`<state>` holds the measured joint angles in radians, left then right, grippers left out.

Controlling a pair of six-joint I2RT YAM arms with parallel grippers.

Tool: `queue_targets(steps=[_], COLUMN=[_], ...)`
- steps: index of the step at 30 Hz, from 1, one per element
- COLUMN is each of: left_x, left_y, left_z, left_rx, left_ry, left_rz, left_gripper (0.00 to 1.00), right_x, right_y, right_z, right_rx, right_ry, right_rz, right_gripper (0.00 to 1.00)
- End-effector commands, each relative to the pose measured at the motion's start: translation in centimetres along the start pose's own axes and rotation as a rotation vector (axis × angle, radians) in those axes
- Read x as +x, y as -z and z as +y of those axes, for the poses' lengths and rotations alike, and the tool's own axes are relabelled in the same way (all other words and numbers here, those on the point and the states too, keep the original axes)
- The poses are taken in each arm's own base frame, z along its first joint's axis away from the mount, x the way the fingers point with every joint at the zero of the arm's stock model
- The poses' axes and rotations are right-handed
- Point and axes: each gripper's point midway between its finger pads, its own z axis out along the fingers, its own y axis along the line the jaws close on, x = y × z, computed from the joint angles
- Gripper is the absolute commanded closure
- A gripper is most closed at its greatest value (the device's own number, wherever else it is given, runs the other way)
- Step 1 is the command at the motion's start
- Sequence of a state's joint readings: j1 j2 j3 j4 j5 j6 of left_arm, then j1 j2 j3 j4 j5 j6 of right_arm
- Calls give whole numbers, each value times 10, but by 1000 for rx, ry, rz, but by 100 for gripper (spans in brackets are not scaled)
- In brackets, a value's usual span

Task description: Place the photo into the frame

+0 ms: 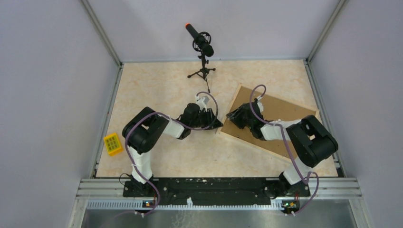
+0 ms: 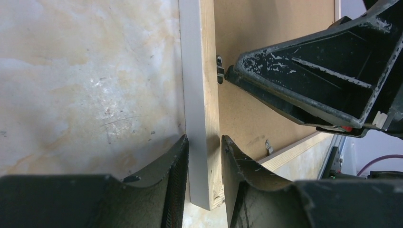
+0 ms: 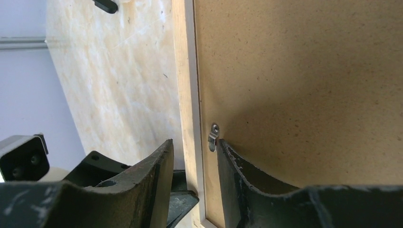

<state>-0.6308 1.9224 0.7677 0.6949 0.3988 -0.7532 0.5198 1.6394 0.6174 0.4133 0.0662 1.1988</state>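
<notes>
Frame (image 2: 197, 85) lies face down on the table (image 2: 85, 85), photo unseen; left gripper (image 2: 204, 152) clamps its edge rail, right gripper (image 3: 195, 152) is at a metal clip (image 3: 213, 137) on the board side of that rail, grip unclear, so uneven pulling could twist the frame

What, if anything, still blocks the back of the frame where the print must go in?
The brown backing board fills the frame, held along the rim by small metal clips. It would likely have to come out first. The print is not in view.
</notes>
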Motion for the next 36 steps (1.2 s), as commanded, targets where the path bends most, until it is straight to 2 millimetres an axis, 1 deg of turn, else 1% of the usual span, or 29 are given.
queue_targets(steps=[1, 4, 6, 11, 15, 17, 20, 22, 25, 30, 32, 34, 36], left_x=[26, 25, 25, 26, 26, 26, 28, 29, 31, 34, 35, 35, 35], left_y=[-2, -2, -2, -3, -3, -3, -4, -5, -6, -7, -7, -6, -7], left_z=[9, 9, 9, 10, 9, 8, 7, 6, 3, 1, 1, 1, -1], left_rx=[-37, -39, -41, -39, -36, -31, -24, -20, -10, 8, 10, 10, 14], left_ry=[4, 3, 2, 6, 6, 6, 10, 10, 10, 20, 18, 18, 17], left_rz=[87, 85, 85, 89, 90, 92, 96, 99, 105, 115, 118, 119, 120], left_gripper=[63, 63, 63, 63, 63, 63, 64, 64, 64, 65, 65, 65, 66], right_x=[11, 12, 14, 16, 17, 14, 8, 4, 5, 11, 10, 11, 12], right_y=[13, 11, 8, -6, -12, -13, -13, -13, -15, -24, -27, -32, -34], right_z=[-40, -41, -36, -29, -23, -26, -37, -41, -36, -29, -26, -31, -32], right_rx=[122, 118, 97, 65, 31, 35, 61, 57, 18, -22, -34, 14, 22], right_ry=[90, 86, 85, 64, 24, -4, -56, -102, -148, -139, -97, -55, -37], right_rz=[23, 23, 33, 41, 38, 11, -48, -83, -95, -88, -88, -87, -97], right_gripper=[61, 61, 61, 61, 61, 62, 62, 62, 62, 62, 62, 61, 61])
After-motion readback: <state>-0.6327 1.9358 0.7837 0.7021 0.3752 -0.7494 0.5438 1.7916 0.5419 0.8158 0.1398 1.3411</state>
